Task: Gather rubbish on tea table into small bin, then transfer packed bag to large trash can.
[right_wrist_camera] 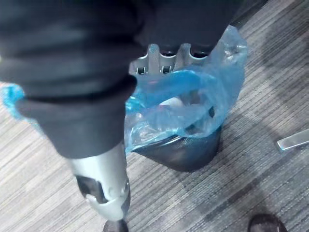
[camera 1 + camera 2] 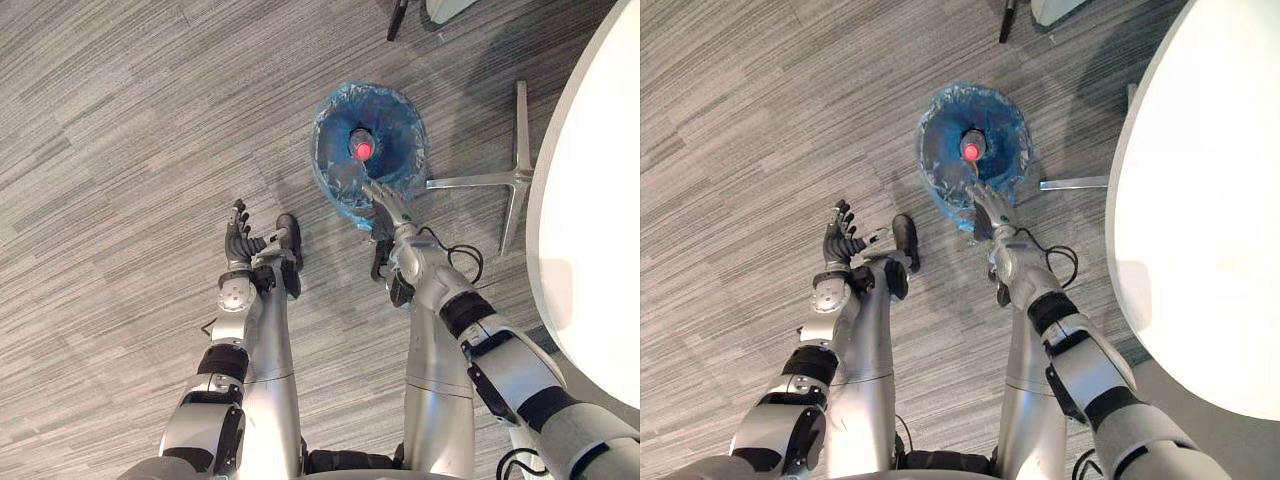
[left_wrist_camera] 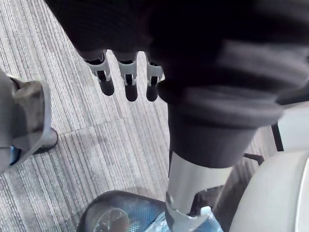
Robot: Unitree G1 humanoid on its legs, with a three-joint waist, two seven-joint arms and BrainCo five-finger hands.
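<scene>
1. Floor (image 2: 120,150): grey striped carpet. It carries every item listed below.

2. Table (image 2: 590,220): one, with a white round top, at the robot's right. One silver base (image 2: 500,181) stands beneath it. Three of its flat spokes show on the carpet, and the rest lie under the top.

3. Small bin (image 1: 183,152): one, dark and round, upright on the floor. It stands ahead of the robot, just beside the table base and apart from it.

4. Bag (image 2: 335,192): one, of blue translucent film, lining the bin. Its edge is folded out over the rim all round. On the side nearest the robot the film is lifted clear of the rim in a loose, crumpled flap.

5. Right hand (image 2: 385,205): the right arm is stretched forward and down, with the forearm pointing at the bin. The hand lies on the near rim, in contact with the lifted flap. In the right wrist view the film drapes across the hand, but the fingers are spread, so the hand does not grip the bag and only rests against it.

6. Left hand (image 2: 238,238): the left arm is bent, with the forearm raised. The hand hangs in the air above the carpet, well apart from the bin. Its fingers (image 3: 128,82) are relaxed and spread, and it holds nothing.

7. Bottle (image 2: 363,150): one, dark with a red cap. It stands upright in the middle of the lined bin, cap uppermost.
</scene>
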